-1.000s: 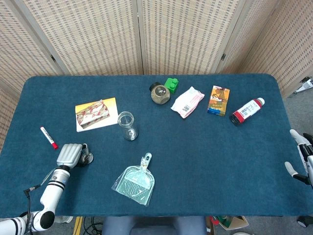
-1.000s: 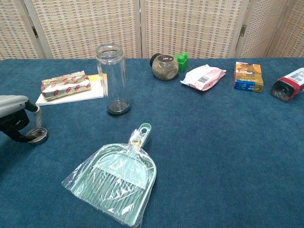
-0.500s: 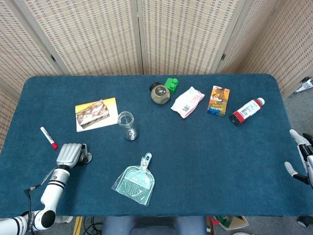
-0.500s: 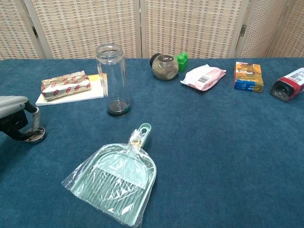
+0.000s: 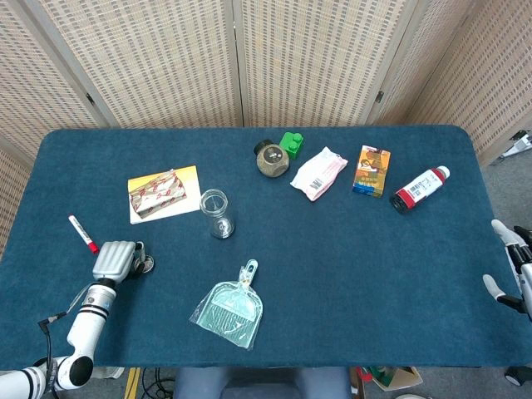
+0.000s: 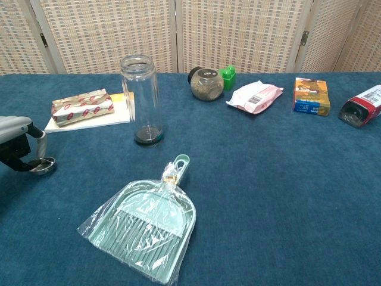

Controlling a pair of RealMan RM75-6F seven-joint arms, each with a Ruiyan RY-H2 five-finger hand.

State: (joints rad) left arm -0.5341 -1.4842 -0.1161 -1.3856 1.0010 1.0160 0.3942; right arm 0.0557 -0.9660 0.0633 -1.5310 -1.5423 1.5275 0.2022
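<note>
Curling my left robot hand (image 5: pixel 115 258) around a small metal lid (image 6: pixel 40 165) on the bench (image 5: pixel 349 249), near the red marker (image 5: pixel 83 234).

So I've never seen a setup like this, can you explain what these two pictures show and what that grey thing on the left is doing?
This is a two-armed robot with mechanical hands at a blue table. One picture looks down from its head, the other looks out from its chest. The grey thing is its left hand, fingers curled around a small round metal lid lying on the cloth. The right hand waits at the table's far right edge, holding nothing. Also on the table: an open glass jar, a wrapped green dustpan, a red marker, a foil packet on a card, a round spice jar, a pink pouch, an orange box and a red bottle.
</note>
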